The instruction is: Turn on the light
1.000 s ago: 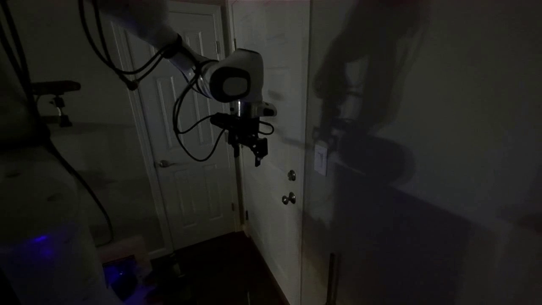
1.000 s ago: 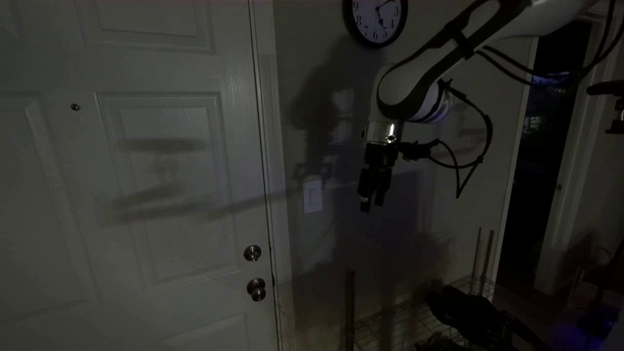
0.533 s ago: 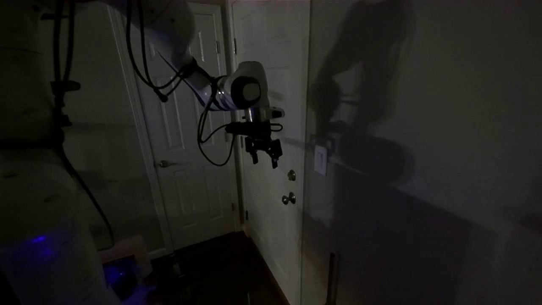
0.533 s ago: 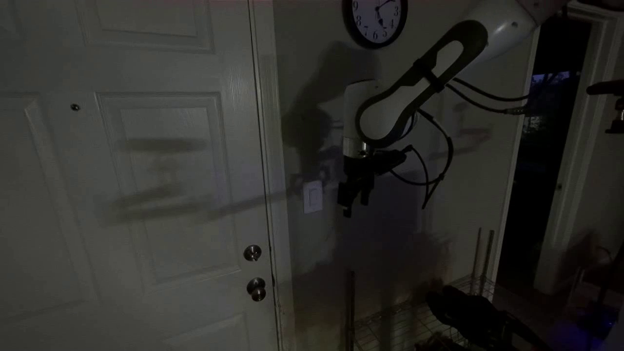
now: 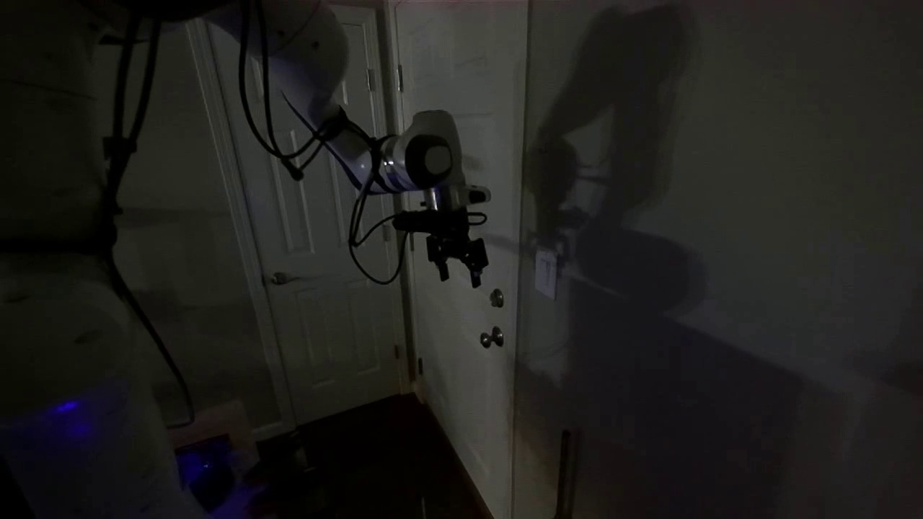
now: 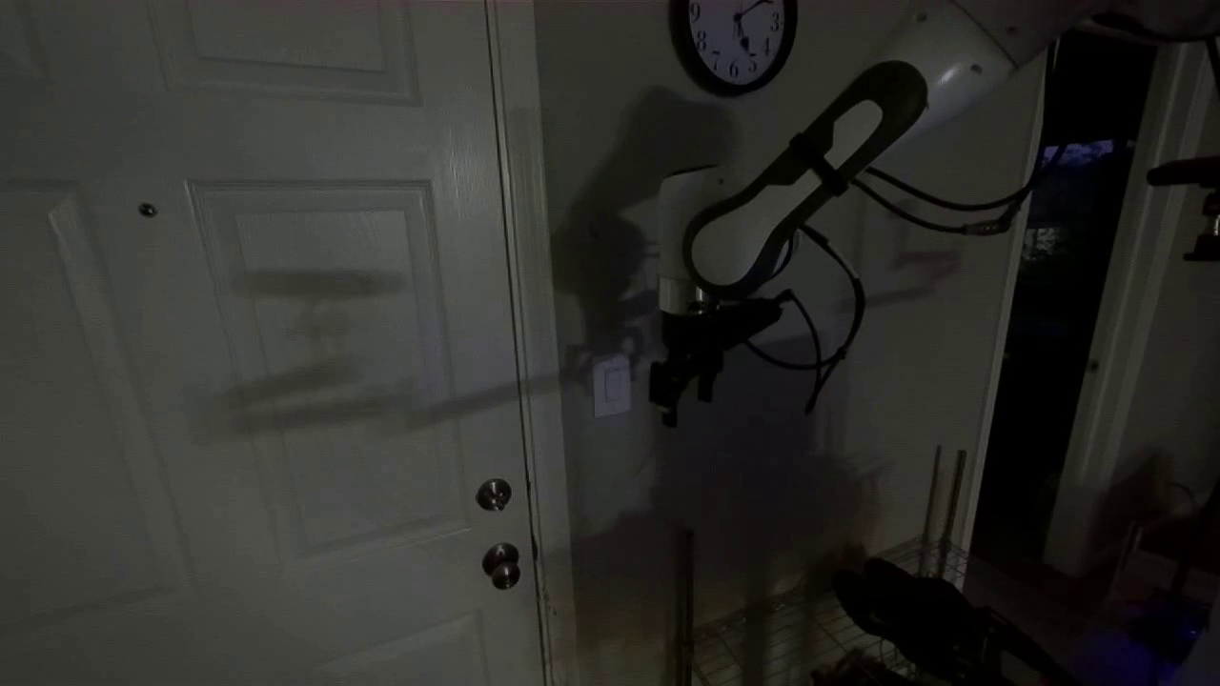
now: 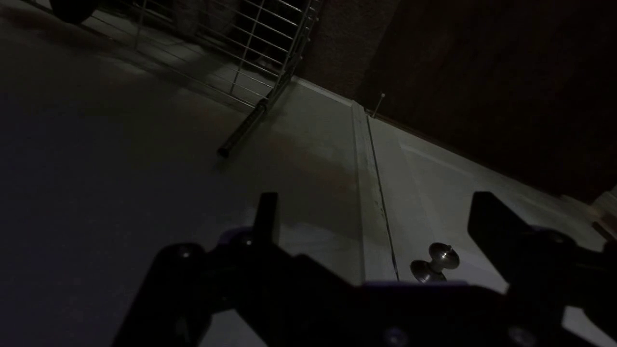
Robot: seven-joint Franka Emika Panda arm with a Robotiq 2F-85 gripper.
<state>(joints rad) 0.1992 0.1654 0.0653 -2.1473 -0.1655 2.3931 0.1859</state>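
Observation:
The light switch is a small pale upright plate on the wall, seen in both exterior views [image 5: 546, 273] [image 6: 612, 386]. No lamp shows, and the room is dark. My gripper points down in both exterior views [image 5: 460, 280] [image 6: 687, 408]. It is apart from the switch, at about the switch's height. In an exterior view it appears just to the right of the plate. In the wrist view the gripper [image 7: 375, 195] has its two black fingers wide apart with nothing between them. The switch plate does not show in the wrist view.
A white door with a round knob [image 6: 501, 566] and a deadbolt [image 6: 494, 494] stands beside the switch. A wire rack [image 7: 250, 53] with an upright post [image 7: 241, 130] stands low along the wall. A clock [image 6: 734, 43] hangs above. Another door [image 5: 324, 216] is behind.
My arm has moved forward and a little down, bringing the gripper closer to the switch in both exterior views. The gripper also seems slightly turned. The switch has not changed.

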